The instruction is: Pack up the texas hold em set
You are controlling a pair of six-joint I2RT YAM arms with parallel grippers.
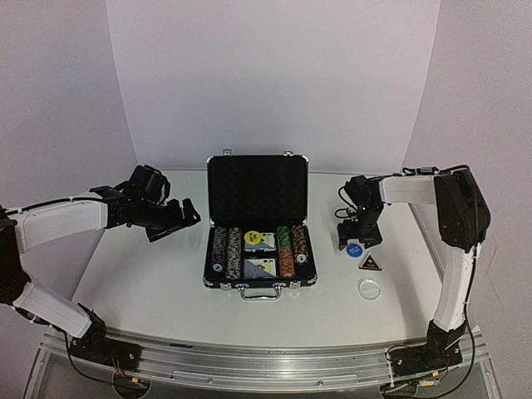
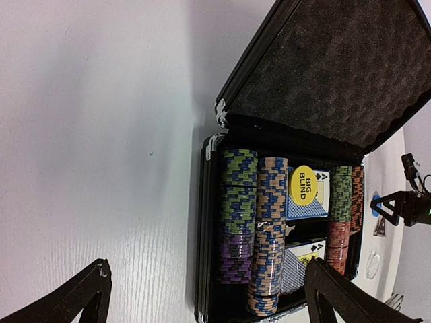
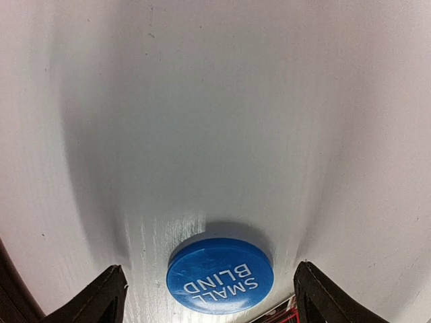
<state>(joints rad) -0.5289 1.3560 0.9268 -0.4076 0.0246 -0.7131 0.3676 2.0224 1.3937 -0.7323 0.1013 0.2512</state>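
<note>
The black briefcase (image 1: 258, 189) lies open at the table's centre, lid upright. Inside it are rows of striped poker chips (image 1: 233, 252) (image 2: 237, 202) and two blue-backed card decks (image 1: 260, 268) (image 2: 296, 266). A yellow "BIG BLIND" disc (image 1: 253, 236) (image 2: 303, 185) rests on the far deck. To the case's right, a blue "SMALL BLIND" disc (image 1: 356, 248) (image 3: 219, 276) lies flat on the table. My right gripper (image 1: 356, 243) (image 3: 210, 299) is open and low over it, one finger on each side, not touching. My left gripper (image 1: 170, 218) (image 2: 205, 296) hovers open left of the case.
A dark triangular button (image 1: 369, 264) lies just in front of the blue disc, and a clear round disc (image 1: 368, 289) lies nearer the table's front edge. The case's handle (image 1: 260, 291) faces the table's front edge. White walls close in the back and sides.
</note>
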